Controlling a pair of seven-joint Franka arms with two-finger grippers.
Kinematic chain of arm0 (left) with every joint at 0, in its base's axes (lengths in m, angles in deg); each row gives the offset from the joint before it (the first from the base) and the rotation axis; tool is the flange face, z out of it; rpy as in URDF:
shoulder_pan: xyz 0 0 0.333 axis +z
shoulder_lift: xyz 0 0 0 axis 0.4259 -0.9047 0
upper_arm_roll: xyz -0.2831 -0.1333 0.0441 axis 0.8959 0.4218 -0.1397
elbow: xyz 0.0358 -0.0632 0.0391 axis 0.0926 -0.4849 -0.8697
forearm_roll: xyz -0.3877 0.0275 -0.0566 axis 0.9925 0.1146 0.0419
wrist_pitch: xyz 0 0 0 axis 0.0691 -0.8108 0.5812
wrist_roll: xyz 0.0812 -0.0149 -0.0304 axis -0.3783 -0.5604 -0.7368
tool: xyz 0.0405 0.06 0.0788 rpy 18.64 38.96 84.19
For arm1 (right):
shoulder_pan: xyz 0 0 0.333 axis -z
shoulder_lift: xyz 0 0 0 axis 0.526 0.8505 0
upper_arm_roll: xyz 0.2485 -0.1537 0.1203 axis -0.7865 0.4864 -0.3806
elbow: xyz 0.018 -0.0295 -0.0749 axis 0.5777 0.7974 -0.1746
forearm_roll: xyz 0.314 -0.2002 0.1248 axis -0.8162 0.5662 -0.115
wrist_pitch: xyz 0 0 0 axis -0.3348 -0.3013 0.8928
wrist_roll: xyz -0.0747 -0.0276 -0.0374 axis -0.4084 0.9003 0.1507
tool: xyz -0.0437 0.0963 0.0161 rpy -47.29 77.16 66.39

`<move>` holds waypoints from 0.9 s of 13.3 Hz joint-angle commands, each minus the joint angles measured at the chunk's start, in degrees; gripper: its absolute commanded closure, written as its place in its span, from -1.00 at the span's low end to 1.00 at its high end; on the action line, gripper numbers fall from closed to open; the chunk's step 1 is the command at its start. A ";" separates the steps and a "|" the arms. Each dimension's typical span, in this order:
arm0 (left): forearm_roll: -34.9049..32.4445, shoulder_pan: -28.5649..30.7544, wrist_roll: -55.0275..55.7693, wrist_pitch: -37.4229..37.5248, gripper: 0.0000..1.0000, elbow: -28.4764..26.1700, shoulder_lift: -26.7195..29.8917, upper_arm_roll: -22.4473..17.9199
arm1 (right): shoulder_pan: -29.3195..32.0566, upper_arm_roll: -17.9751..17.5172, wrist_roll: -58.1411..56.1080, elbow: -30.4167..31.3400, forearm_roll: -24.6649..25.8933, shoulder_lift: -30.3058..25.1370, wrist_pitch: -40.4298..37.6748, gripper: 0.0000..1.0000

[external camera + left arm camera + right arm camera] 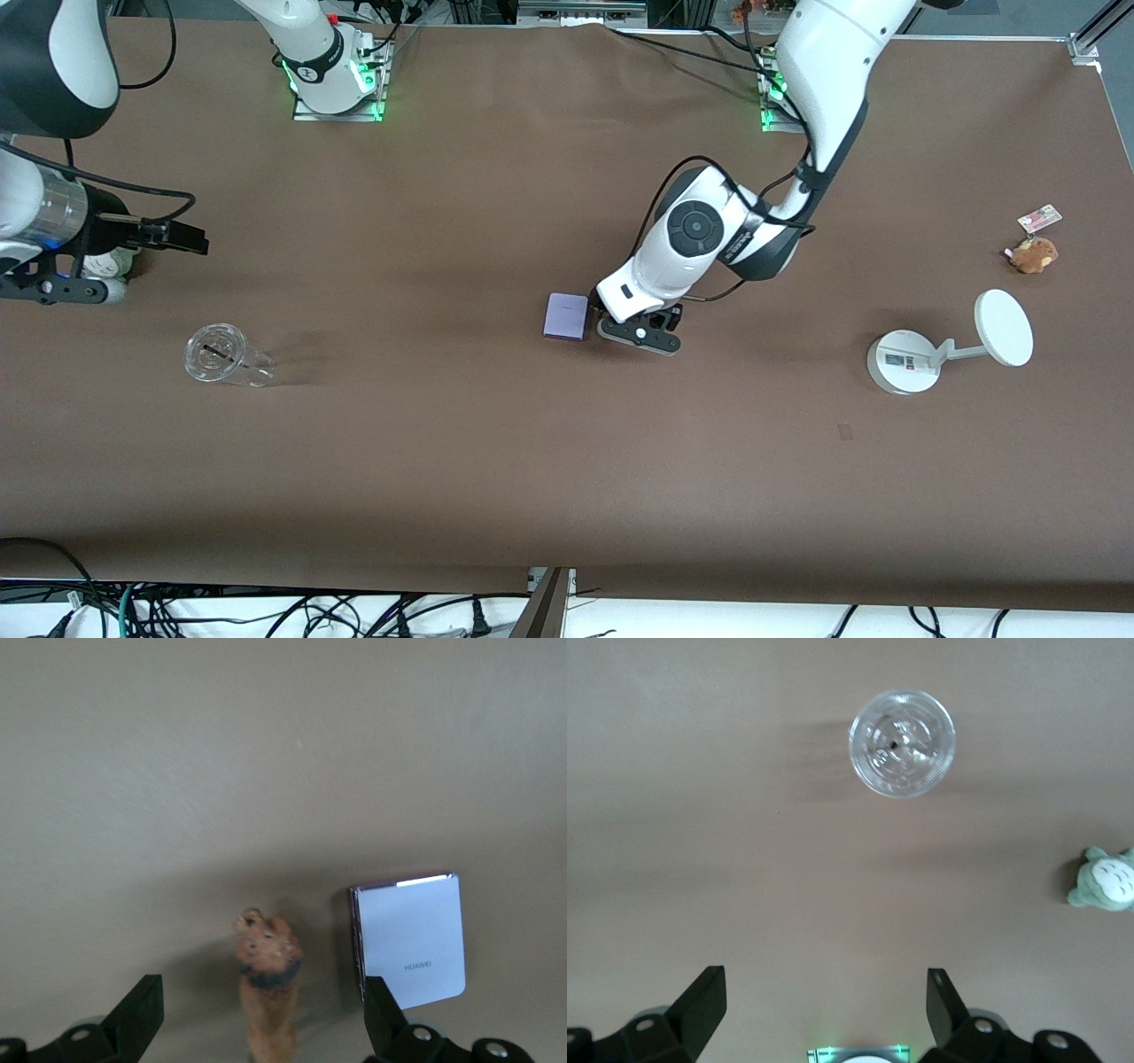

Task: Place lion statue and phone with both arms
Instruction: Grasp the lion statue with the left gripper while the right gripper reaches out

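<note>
left tool (257, 1014) open, lion statue (266, 992) between its fingers | phone (409, 939) just beside | right tool (824, 1010) open, waiting

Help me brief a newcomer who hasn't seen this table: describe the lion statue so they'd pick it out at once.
Find the left arm's open pincer low over the middle of the brown table. Between its fingers lies the lion statue, a small, narrow orange-brown figurine with a darker collar, beside the phone. Unlike that flat lavender slab, it is slim and animal-shaped.
</note>
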 commanded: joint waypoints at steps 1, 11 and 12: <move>-3.86 -0.91 1.36 -2.31 -1.00 -0.12 -1.88 -0.53 | -1.77 -0.23 1.41 -1.31 -0.96 2.31 2.23 -1.00; -4.04 -0.74 0.22 -0.03 1.00 0.06 -1.45 -0.36 | -13.63 -0.31 18.72 -1.31 -1.23 11.53 15.68 -1.00; -4.04 -0.21 0.22 3.02 1.00 0.06 0.55 -0.36 | -15.04 -0.31 20.82 -1.31 -1.23 12.59 17.16 -1.00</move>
